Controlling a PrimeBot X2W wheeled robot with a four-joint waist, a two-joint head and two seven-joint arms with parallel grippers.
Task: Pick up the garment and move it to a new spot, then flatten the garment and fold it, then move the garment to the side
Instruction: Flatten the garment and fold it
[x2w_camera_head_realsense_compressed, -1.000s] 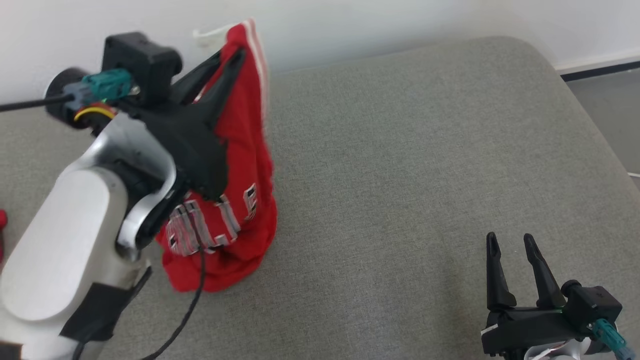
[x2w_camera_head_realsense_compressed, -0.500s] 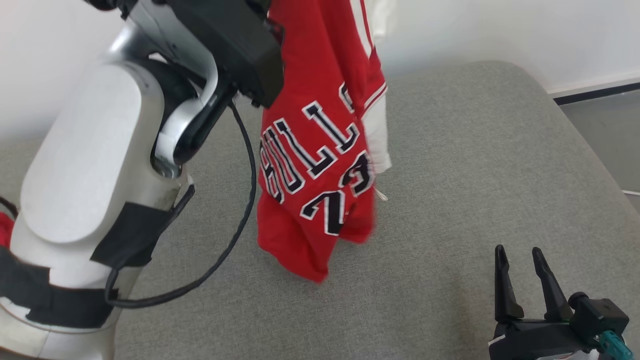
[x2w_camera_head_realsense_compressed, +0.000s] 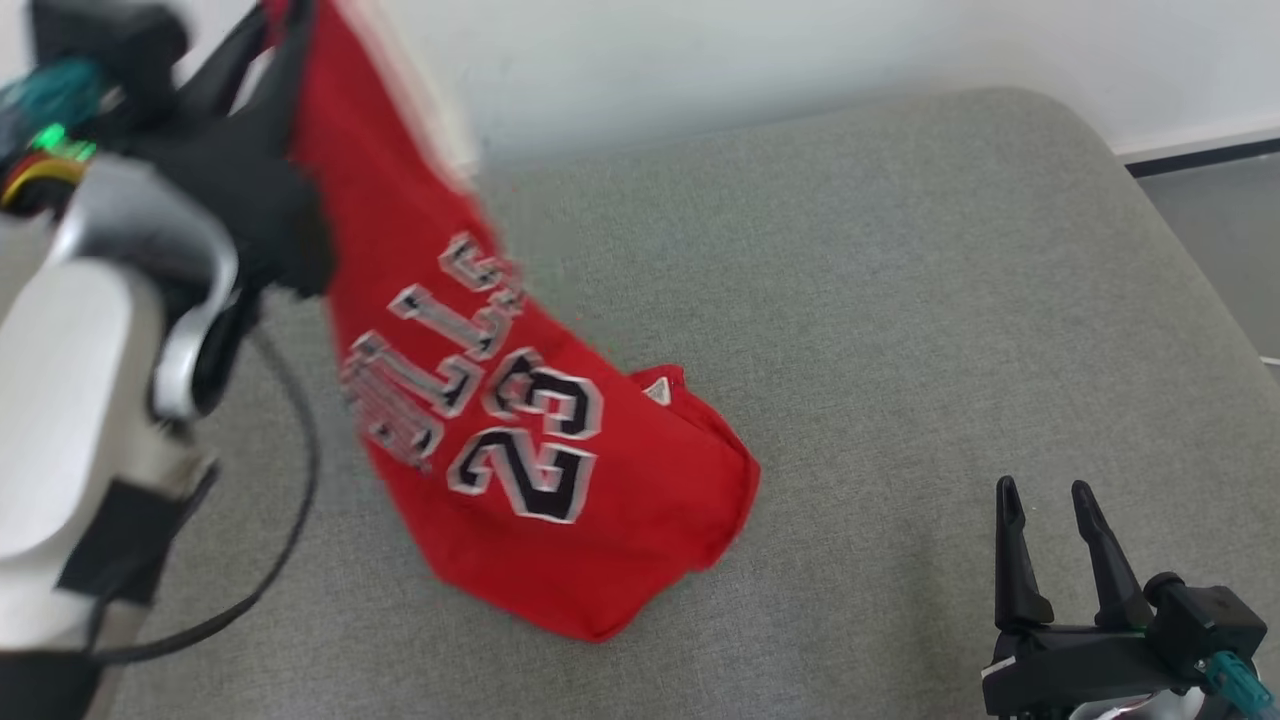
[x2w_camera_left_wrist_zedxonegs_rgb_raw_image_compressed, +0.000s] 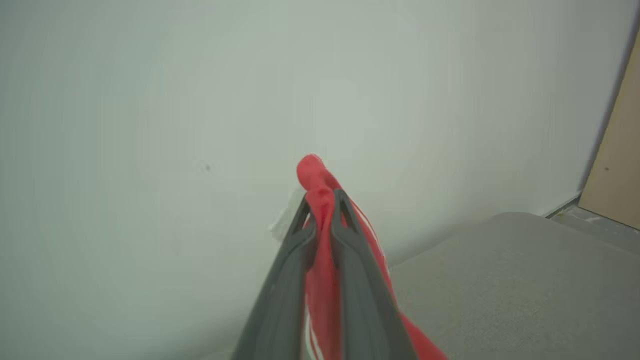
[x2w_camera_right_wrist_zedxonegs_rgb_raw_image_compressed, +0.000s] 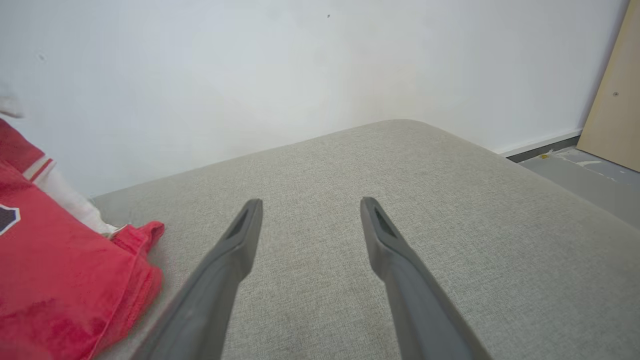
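Observation:
The garment (x2w_camera_head_realsense_compressed: 520, 450) is a red basketball jersey with black-and-white lettering and the number 23. Its upper end is pinched in my left gripper (x2w_camera_head_realsense_compressed: 285, 15) at the top left of the head view, and its lower part drapes onto the grey cushion (x2w_camera_head_realsense_compressed: 900, 300). In the left wrist view the two dark fingers of the left gripper (x2w_camera_left_wrist_zedxonegs_rgb_raw_image_compressed: 322, 200) are shut on a red fold of the garment (x2w_camera_left_wrist_zedxonegs_rgb_raw_image_compressed: 320, 240). My right gripper (x2w_camera_head_realsense_compressed: 1045, 495) stands open at the lower right, apart from the cloth. The right gripper (x2w_camera_right_wrist_zedxonegs_rgb_raw_image_compressed: 310, 205) holds nothing, with the garment (x2w_camera_right_wrist_zedxonegs_rgb_raw_image_compressed: 60, 280) off to its left.
A white wall (x2w_camera_head_realsense_compressed: 700, 50) backs the cushion. The cushion's rounded right edge drops to a grey floor (x2w_camera_head_realsense_compressed: 1220, 210). A tan board (x2w_camera_right_wrist_zedxonegs_rgb_raw_image_compressed: 615, 85) leans at the far right. A black cable (x2w_camera_head_realsense_compressed: 290, 540) hangs from my left arm.
The left gripper has swung the garment, whose lower part has gone from hanging free to lying spread on the cushion. The right gripper stayed open and still.

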